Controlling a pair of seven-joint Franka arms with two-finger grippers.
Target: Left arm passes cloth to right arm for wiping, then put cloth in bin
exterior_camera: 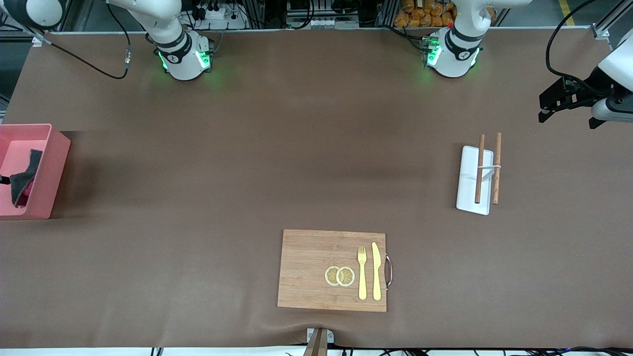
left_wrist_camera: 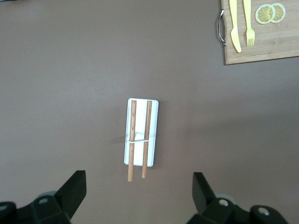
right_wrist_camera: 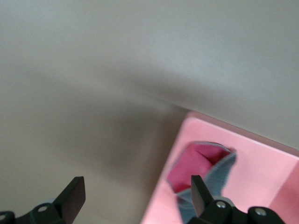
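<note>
The dark grey cloth lies crumpled inside the pink bin at the right arm's end of the table, one corner standing up against the wall. In the right wrist view my right gripper is open over the bin's rim. One of its fingers shows in front of the cloth, and nothing is between the fingers. My left gripper hangs open and empty over the left arm's end of the table. In its own wrist view, the left gripper looks down on the white tray with the two wooden chopsticks.
A white tray with two wooden chopsticks lies toward the left arm's end. A wooden cutting board with a yellow fork, a knife and lemon slices sits nearest the front camera.
</note>
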